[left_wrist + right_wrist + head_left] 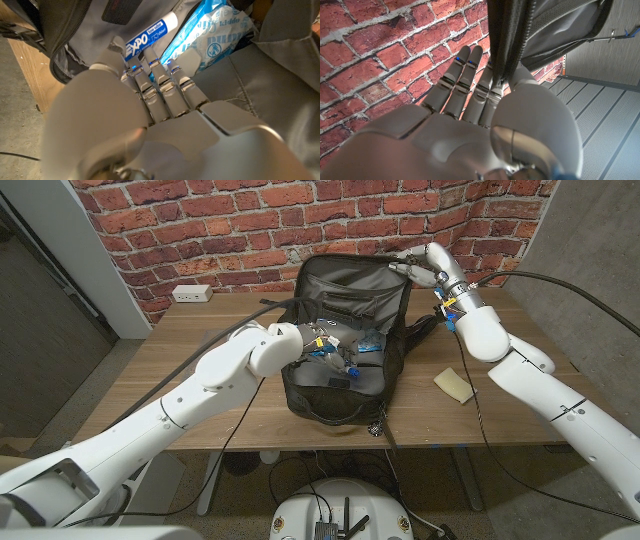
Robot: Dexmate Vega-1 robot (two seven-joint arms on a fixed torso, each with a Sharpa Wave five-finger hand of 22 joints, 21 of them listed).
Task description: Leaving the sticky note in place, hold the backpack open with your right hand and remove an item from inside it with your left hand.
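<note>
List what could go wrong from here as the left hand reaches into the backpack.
1. The right hand grips only the flap's edge; a slip would drop the flap onto the left hand.
2. The marker lies against a blue packet; the fingers may catch both.
3. The sticky note lies near the backpack; tugging might shift it.

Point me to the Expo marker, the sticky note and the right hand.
Expo marker [150,34], left wrist view, on its white labelled barrel.
Sticky note [453,384], head view, on the middle of the yellow pad.
Right hand [412,262], head view, on the fingers gripping the backpack's flap edge.
</note>
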